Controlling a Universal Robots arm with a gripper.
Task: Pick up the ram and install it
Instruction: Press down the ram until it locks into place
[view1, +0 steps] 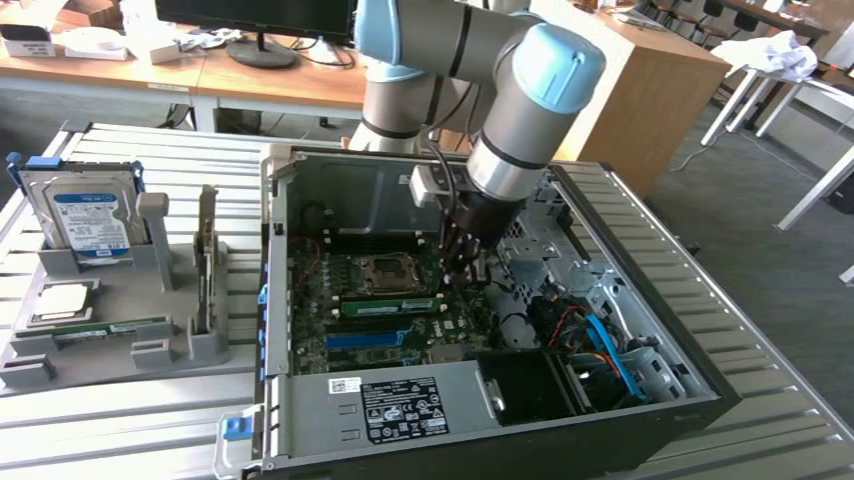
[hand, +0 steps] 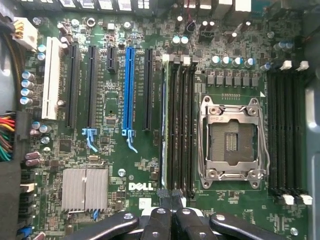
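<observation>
The ram (view1: 387, 305) is a narrow green stick standing in a memory slot of the motherboard, just beside the CPU socket (view1: 380, 270). In the wrist view the ram (hand: 164, 125) shows edge-on in the slot nearest the blue card slot (hand: 129, 90). My gripper (view1: 461, 283) reaches down into the open computer case, over one end of that stick. Its black fingertips (hand: 170, 192) are shut together with nothing between them, right above the end of the slot row. I cannot tell whether they touch the stick.
The case wall (view1: 641, 270) and cables (view1: 594, 335) hem the arm in on the exterior view's right. A grey holder (view1: 94, 355) on that view's left carries a hard drive (view1: 87, 220), an upright card (view1: 207, 255) and another green stick (view1: 114, 328). The power supply (view1: 400, 405) lies nearest the camera.
</observation>
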